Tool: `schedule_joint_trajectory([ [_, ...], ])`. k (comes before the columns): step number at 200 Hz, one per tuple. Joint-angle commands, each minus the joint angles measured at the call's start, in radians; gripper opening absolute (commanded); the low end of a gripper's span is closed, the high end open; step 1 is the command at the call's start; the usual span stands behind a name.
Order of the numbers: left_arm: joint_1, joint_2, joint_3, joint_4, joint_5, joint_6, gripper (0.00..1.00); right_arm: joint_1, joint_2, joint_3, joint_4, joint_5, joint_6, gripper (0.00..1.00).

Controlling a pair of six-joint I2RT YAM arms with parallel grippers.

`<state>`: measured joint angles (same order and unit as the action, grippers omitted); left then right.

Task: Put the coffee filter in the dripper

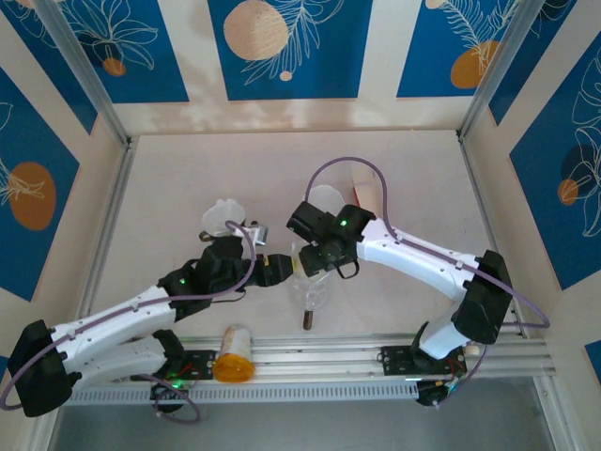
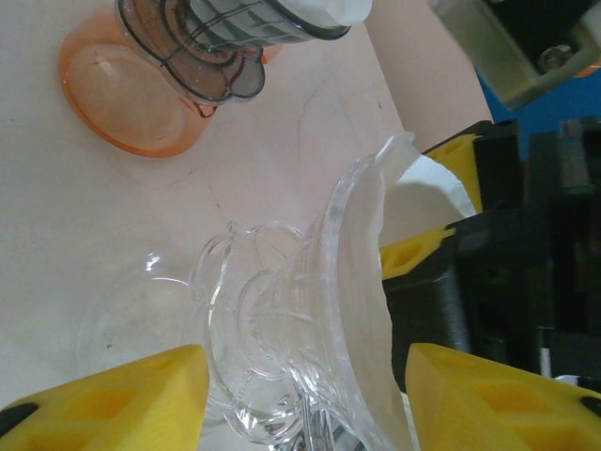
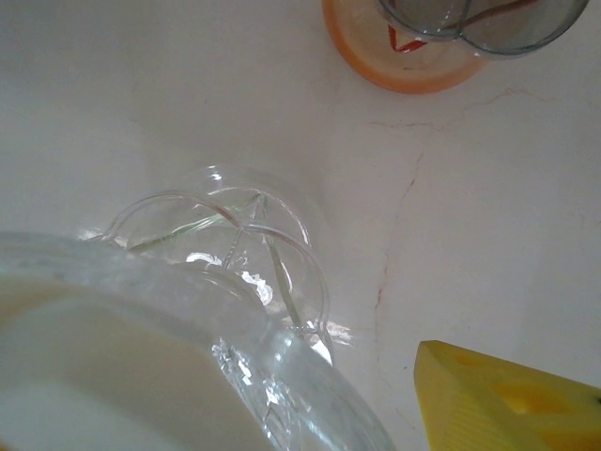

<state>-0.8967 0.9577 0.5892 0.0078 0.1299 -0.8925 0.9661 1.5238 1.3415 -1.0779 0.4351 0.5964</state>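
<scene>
Arms stretch in from the near edge and meet at the middle of the pale worktop (image 1: 188, 178). On the left, a translucent white fluted piece (image 1: 225, 216) stands on the worktop just beyond the left arm's wrist; what it is I cannot tell. Nearer, a small jar with an orange end (image 1: 233, 354) lies beside the metal rail (image 1: 357, 352) at the near edge. The left hand (image 1: 280, 272) points right. In its wrist view its two yellow foam pads (image 2: 108, 399) stand on either side of the clear plastic dripper (image 2: 282, 319) but stop short of it, so the hand is not clamped on it. The dripper stands upright, in this view with its ringed base to the left and wide rim facing right toward the other hand. Just right of that rim, at the dripper's mouth, is the white paper coffee filter (image 2: 434, 193); how far in it reaches I cannot tell. The right hand (image 1: 315, 262) enters from the right. Its yellow pads (image 2: 413, 256) sit above and below the white paper, not closed on the filter. In the right wrist view the filter is a cream blur against the clear rim, with one yellow pad at lower right. Farther right, beyond the right arm, a white round piece (image 1: 324, 197) and a tan sheet (image 1: 362, 183) lie on the worktop.
</scene>
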Motion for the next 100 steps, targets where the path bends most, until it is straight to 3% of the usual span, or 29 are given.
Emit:
schedule_joint_trajectory([
  [1, 0.009, 0.003, -0.015, 0.004, 0.0, -0.012, 0.58, -0.004, 0.016, -0.024, 0.022, -0.024, 0.008, 0.65],
  [59, 0.012, -0.008, -0.019, 0.004, 0.0, -0.019, 0.58, 0.011, 0.04, -0.049, 0.038, -0.001, 0.014, 0.64],
  [100, 0.011, -0.037, -0.026, 0.026, -0.007, -0.021, 0.7, 0.018, 0.053, -0.057, 0.041, 0.007, 0.016, 0.64],
])
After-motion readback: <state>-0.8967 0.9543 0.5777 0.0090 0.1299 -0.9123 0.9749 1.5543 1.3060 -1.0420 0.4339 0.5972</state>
